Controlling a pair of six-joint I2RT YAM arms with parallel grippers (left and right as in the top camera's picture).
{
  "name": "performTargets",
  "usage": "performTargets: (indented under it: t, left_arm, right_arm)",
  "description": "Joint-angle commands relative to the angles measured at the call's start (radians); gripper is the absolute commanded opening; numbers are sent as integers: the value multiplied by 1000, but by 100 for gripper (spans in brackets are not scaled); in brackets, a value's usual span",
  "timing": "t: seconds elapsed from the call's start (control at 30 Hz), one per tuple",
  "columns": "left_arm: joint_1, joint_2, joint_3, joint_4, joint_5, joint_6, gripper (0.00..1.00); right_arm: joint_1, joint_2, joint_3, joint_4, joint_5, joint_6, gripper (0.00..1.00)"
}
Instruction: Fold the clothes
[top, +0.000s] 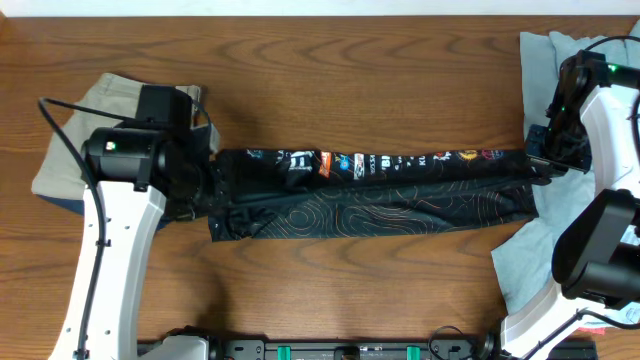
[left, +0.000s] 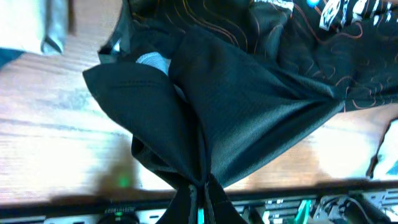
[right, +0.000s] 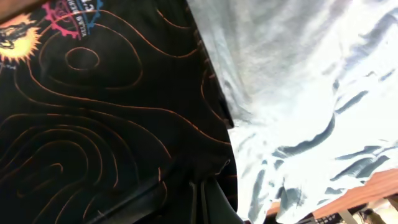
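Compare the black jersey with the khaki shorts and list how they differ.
Colour: the black jersey carries orange contour lines and logos; the khaki shorts are plain. Pose: the jersey is pulled into a long band; the shorts sit as a compact fold. Grip: the left gripper and right gripper each pinch an end of the jersey; neither holds the shorts. Both are clothes on the wooden table.
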Motion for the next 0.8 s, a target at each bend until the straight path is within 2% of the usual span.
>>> performTargets:
  t: [0.0,0.17,0.43,0.77]
  left_arm:
    - [-14,-2,-3,-10,9,-15,6]
    - [-14,-1,-3,67,8,-15,6]
    - [-14,45,-48,370,-67,-14,6]
    - [-49,318,-84,527,-66,-14,6]
  right_arm:
    - [-9,-2,-6,-2,21,6,2]
    - [-1,-2,-6,10,17,6,3]
    - [6,-2,-11,117,-7,6,3]
    - [36,-2,-136,265,-9,6,4]
